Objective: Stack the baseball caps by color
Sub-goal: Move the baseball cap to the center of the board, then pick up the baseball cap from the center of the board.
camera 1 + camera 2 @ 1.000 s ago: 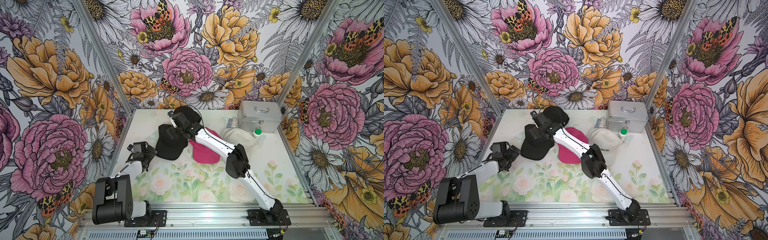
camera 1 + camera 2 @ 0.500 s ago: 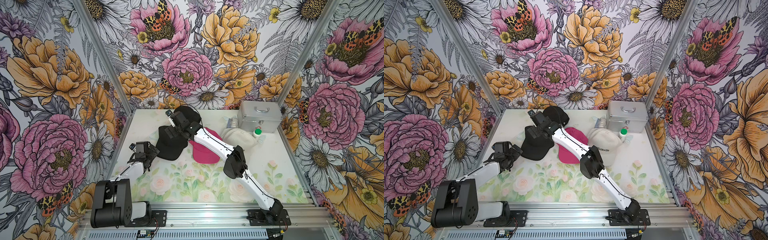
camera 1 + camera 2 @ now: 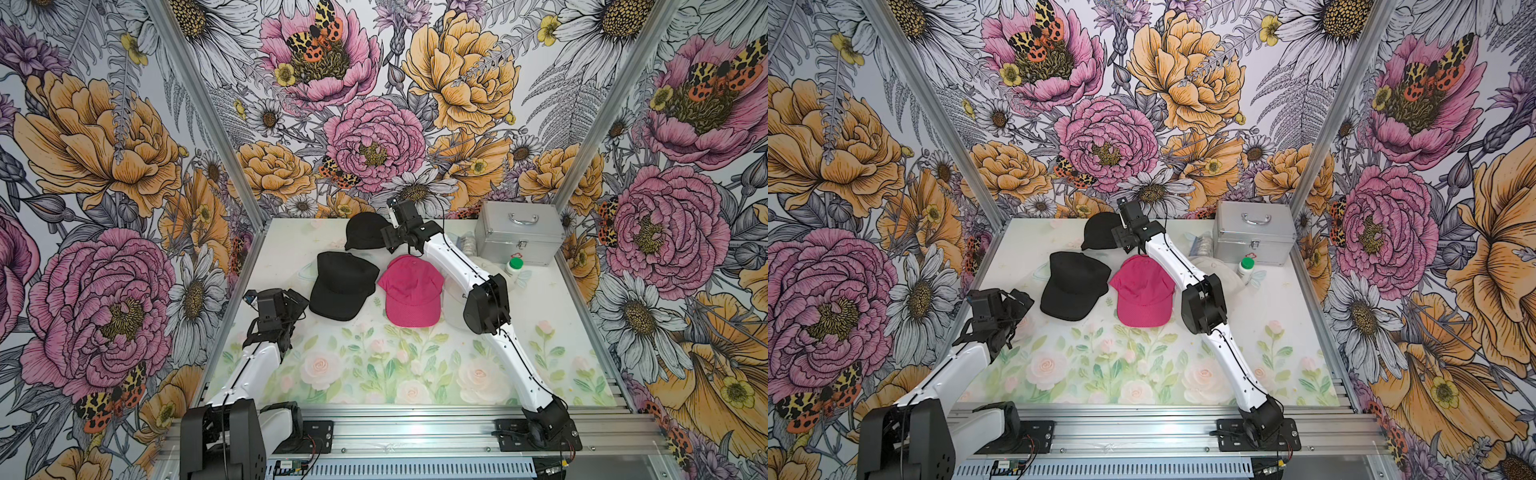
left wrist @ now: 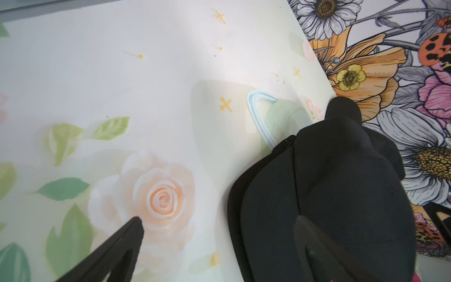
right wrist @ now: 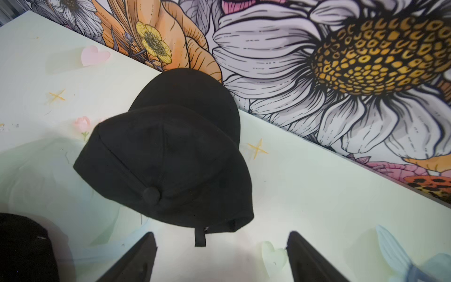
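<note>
Two black baseball caps lie on the table: one at the back (image 3: 365, 230) (image 3: 1098, 230), one nearer and further left (image 3: 340, 284) (image 3: 1073, 284). A hot pink cap (image 3: 411, 291) (image 3: 1144, 291) lies right of the nearer one. My right forearm hides most of a cream cap (image 3: 1229, 274). My right gripper (image 3: 390, 239) (image 5: 222, 244) is open just right of the back cap (image 5: 166, 156), whose strap lies ahead of the fingers. My left gripper (image 3: 297, 299) (image 4: 219, 227) is open at the nearer cap's (image 4: 329, 183) brim, one finger (image 4: 307, 232) over it.
A silver metal case (image 3: 519, 237) stands at the back right, with a green-lidded white bottle (image 3: 515, 268) in front of it and a small clear bottle (image 3: 467, 243) beside it. Flowered walls close in the back and both sides.
My right gripper has swung to the right, from over the back cap's left side to its right edge. My left gripper has risen slightly.
</note>
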You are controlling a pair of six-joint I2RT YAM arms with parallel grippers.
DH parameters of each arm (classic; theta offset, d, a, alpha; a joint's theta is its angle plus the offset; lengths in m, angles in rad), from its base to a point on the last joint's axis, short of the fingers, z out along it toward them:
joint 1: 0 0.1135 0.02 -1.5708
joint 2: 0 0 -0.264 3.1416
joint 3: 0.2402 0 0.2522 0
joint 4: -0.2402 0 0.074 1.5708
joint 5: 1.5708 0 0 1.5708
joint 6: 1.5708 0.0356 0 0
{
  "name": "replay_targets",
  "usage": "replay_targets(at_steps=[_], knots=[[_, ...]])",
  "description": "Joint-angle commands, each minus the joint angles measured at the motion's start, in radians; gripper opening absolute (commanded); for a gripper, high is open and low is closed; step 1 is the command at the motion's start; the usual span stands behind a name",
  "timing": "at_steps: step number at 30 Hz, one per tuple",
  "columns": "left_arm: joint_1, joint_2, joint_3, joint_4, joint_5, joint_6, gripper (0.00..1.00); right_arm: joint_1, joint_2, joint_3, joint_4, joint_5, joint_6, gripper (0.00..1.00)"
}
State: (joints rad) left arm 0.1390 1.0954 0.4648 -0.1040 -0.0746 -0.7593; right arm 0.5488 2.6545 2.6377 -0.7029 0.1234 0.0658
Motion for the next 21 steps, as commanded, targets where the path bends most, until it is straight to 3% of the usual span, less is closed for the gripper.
replay_targets(at_steps=[1,9,14,21], knots=[[0.025,-0.033,-0.019,0.027,0.008,0.024,0.99,0.011,0.014,-0.018,-0.009,-0.123,-0.161,0.85],[0.031,-0.040,-0.021,0.023,0.017,0.031,0.99,0.022,0.091,-0.007,-0.008,-0.006,-0.680,0.83],[0.030,-0.039,-0.022,0.024,0.016,0.044,0.99,0.025,0.168,0.093,0.015,0.008,-0.765,0.82],[0.014,-0.002,-0.017,0.067,0.078,0.082,0.99,0.040,0.237,0.081,0.274,0.094,-0.849,0.78]])
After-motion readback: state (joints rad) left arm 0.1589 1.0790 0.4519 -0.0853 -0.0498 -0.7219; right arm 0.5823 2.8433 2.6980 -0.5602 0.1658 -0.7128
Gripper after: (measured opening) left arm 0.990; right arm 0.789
